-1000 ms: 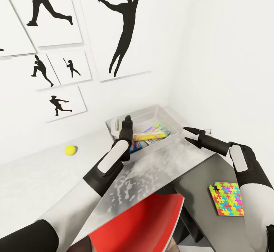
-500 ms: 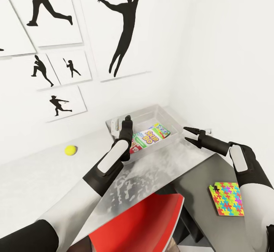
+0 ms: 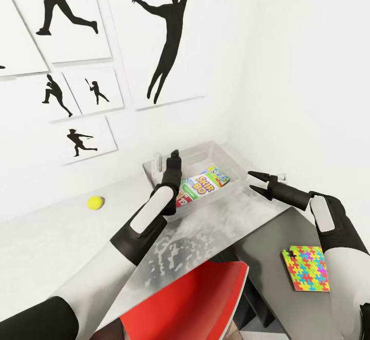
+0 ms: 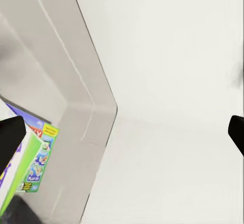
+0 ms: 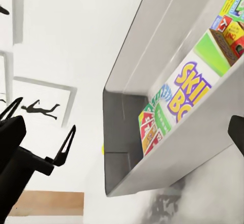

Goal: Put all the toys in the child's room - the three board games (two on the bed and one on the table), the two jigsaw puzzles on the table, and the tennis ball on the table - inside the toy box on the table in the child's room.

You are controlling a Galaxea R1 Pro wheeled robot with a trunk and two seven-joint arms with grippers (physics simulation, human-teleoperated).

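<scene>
The grey toy box (image 3: 234,168) stands at the table's far right corner by the wall. A Skip-Bo board game (image 3: 200,186) lies flat inside it, face up, also seen in the left wrist view (image 4: 30,163) and the right wrist view (image 5: 178,102). My left gripper (image 3: 169,159) hovers open over the box's left end, holding nothing, its jaws wide apart (image 4: 122,132). My right gripper (image 3: 251,181) is open just right of the box, level with its rim. A yellow tennis ball (image 3: 94,203) rests on the table at the left. A colourful jigsaw puzzle (image 3: 307,268) lies at the near right.
The grey table (image 3: 216,227) meets white walls with black silhouette posters (image 3: 164,37) behind the box. A red chair (image 3: 190,304) sits under the table's near edge. The box wall (image 4: 71,107) is close beside my left fingers.
The board game, tilted on edge in the box a second ago, now lies flat showing its Skip-Bo face. My left gripper has lifted slightly. The right arm has not moved.
</scene>
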